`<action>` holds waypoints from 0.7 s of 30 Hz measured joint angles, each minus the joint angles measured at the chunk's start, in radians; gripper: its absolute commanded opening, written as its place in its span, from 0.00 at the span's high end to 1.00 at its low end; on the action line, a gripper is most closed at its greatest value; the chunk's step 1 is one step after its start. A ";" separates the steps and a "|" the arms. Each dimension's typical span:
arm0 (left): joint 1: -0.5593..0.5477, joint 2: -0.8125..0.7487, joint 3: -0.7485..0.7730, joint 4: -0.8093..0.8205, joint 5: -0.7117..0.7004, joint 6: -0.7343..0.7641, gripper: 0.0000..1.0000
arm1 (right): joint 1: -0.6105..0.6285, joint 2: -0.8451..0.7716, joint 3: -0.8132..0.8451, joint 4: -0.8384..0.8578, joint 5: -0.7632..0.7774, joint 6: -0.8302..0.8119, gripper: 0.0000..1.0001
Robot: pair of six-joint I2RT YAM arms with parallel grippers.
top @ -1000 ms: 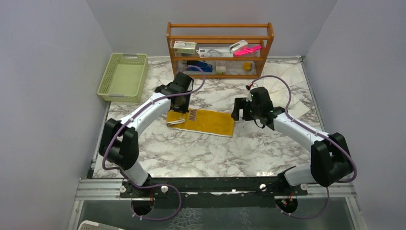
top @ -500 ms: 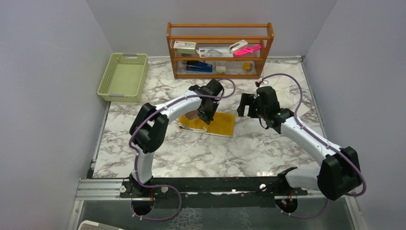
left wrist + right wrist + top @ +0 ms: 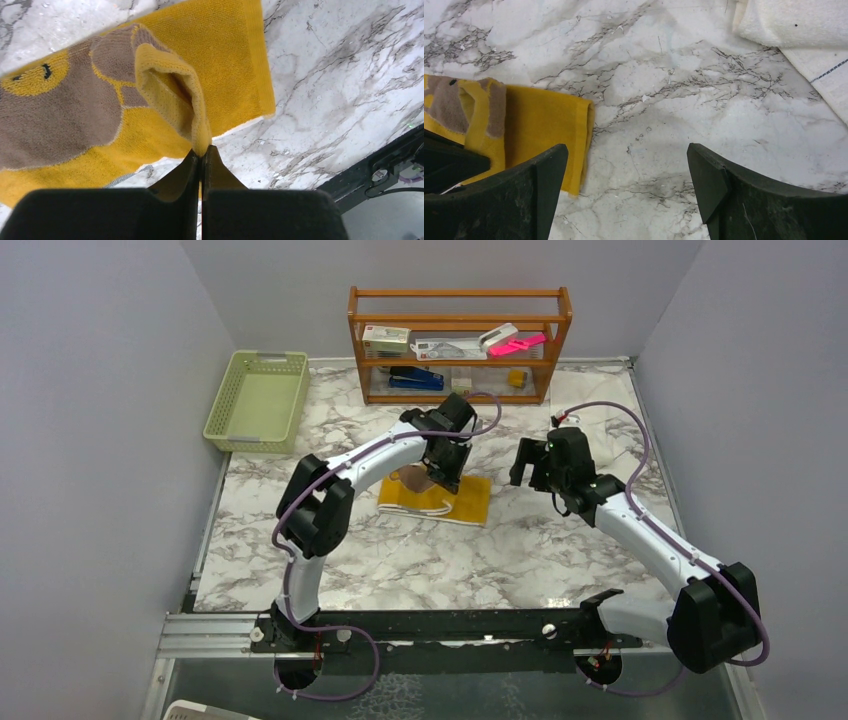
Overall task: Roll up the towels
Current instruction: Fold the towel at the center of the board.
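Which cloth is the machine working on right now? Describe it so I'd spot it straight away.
Start at the wooden shelf at the back of the marble table. Just in front of it, mid-table, lies a partly folded mustard-yellow towel, one edge pinched in the left arm's tool. Unlike the plain cream-white towel to its right, it carries brown round patches.

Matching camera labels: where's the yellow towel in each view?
Top external: yellow towel mid-table, near frame centre.
Left wrist: fills the upper left, an edge pinched by the shut left gripper.
Right wrist: at the left edge.
Shared landmark: its brown patch.
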 measured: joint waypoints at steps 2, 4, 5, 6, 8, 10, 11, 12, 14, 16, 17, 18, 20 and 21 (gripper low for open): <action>-0.002 0.014 0.000 0.000 0.009 -0.002 1.00 | 0.000 0.000 0.000 0.000 0.000 0.002 0.08; -0.003 0.034 0.000 0.002 0.014 -0.004 1.00 | 0.000 0.000 0.000 0.000 0.000 0.003 0.07; -0.003 0.045 -0.001 0.005 0.018 -0.005 1.00 | 0.000 0.000 -0.001 0.001 0.000 0.003 0.07; -0.004 0.056 -0.001 0.008 0.020 -0.008 1.00 | 0.000 0.000 -0.002 0.001 0.000 0.003 0.06; -0.005 0.077 -0.001 0.022 0.029 -0.017 1.00 | -0.001 0.000 -0.006 0.002 0.000 0.002 0.05; -0.005 0.097 -0.001 0.037 0.047 -0.029 0.97 | -0.002 0.000 -0.012 0.002 0.000 0.002 0.04; -0.005 0.102 -0.001 0.044 0.055 -0.034 0.94 | -0.002 0.000 -0.015 0.002 0.000 0.002 0.04; -0.005 0.106 -0.001 0.052 0.065 -0.042 0.89 | -0.002 0.000 -0.017 0.002 0.000 0.002 0.04; -0.005 0.108 -0.001 0.073 0.088 -0.055 0.77 | -0.002 0.000 -0.019 0.001 0.000 0.002 0.04; -0.005 0.108 -0.001 0.109 0.120 -0.071 0.63 | -0.002 0.000 -0.019 0.002 0.000 0.002 0.04; -0.005 0.108 -0.004 0.129 0.137 -0.078 0.58 | -0.002 0.000 -0.019 0.002 -0.001 0.002 0.04; -0.005 0.107 -0.010 0.151 0.158 -0.085 0.54 | -0.002 0.000 -0.019 0.002 -0.001 0.002 0.04; -0.003 0.104 -0.029 0.190 0.192 -0.097 0.48 | -0.002 0.000 -0.019 0.002 -0.001 0.002 0.04; 0.001 0.099 -0.047 0.214 0.210 -0.102 0.46 | -0.002 0.000 -0.019 0.002 -0.002 0.002 0.04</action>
